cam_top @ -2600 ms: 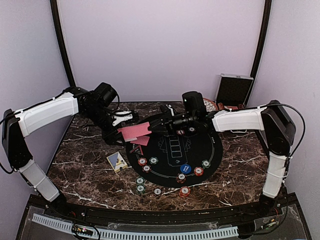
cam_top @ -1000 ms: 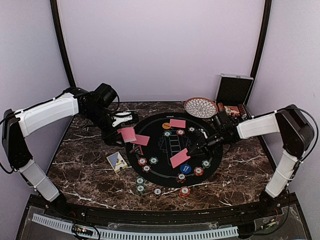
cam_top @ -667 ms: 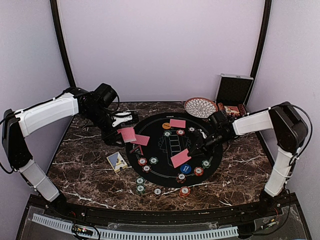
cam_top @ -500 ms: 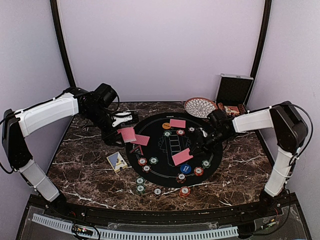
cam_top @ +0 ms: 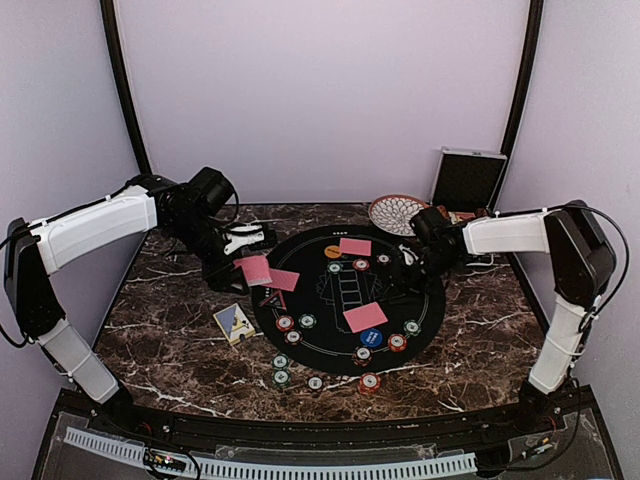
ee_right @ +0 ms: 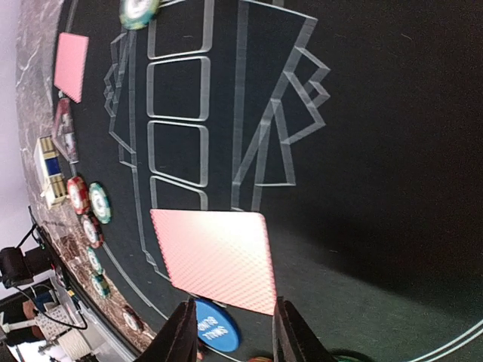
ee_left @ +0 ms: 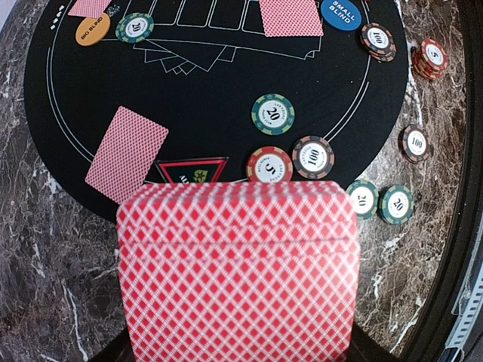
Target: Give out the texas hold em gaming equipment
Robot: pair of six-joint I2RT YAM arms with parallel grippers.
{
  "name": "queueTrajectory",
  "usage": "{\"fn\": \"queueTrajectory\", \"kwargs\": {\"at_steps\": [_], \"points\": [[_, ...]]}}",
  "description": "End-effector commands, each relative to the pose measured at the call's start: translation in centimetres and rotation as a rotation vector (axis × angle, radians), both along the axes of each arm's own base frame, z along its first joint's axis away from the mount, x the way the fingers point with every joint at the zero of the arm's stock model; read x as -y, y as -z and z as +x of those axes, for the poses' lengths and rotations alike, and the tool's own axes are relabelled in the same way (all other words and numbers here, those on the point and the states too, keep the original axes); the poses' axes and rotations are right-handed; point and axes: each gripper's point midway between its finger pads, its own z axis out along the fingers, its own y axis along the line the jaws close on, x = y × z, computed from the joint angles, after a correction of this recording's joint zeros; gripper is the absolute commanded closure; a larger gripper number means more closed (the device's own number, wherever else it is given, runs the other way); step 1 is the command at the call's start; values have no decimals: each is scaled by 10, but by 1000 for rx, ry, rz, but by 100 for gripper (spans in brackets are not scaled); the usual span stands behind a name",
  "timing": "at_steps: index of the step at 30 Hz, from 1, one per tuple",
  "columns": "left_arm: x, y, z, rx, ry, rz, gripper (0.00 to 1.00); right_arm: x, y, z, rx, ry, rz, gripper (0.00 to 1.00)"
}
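My left gripper [cam_top: 250, 262] is shut on a deck of pink-red-backed cards [ee_left: 238, 264] above the left edge of the black round mat [cam_top: 440, 290]; the deck hides its fingers in the left wrist view. My right gripper [ee_right: 234, 335] is open, its jaws standing clear of a single card [ee_right: 215, 256] that lies flat on the mat beside the blue disc [ee_right: 211, 332]. That card [cam_top: 365, 317] is apart from the fingers. Two more cards [cam_top: 355, 246] [cam_top: 283, 280] lie on the mat. The orange disc [cam_top: 333, 252] and several chips [cam_top: 285, 323] lie around.
A patterned bowl [cam_top: 395, 213] and an open silver case [cam_top: 468, 180] stand at the back right. A small blue-and-yellow card box [cam_top: 234, 322] lies left of the mat. Loose chips [cam_top: 369, 382] sit on the marble near the front.
My right gripper carried a card over the mat, laid it down by the blue disc, let go and drew back towards the far right. The left arm has not moved.
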Motion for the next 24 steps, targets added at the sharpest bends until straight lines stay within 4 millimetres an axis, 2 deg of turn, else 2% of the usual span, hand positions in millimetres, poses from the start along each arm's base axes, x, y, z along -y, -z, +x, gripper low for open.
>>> {"fn": "queueTrajectory", "kwargs": {"at_steps": [1,3,5,7,13,14,17,24], "points": [[3,-17,-7,10,19,-40,100,-33,-13,3,47,-51,38,66],[3,-17,-7,7,18,-39,100,-46,-10,0,36,-66,48,66],[3,-17,-8,7,19,-40,100,-63,-20,0,58,-81,90,65],[2,-18,-8,12,18,-41,100,-82,-39,-1,86,-94,157,58],[6,-18,-9,-5,15,-62,100,-142,-114,-6,170,-142,430,27],[7,-18,-9,-10,15,-69,100,-149,-123,-8,174,-148,463,25],[9,-17,-10,-17,11,-79,100,-173,-146,-11,170,-164,575,23],[12,-17,-10,-24,9,-92,100,-216,-159,-24,100,-208,699,22]]}}
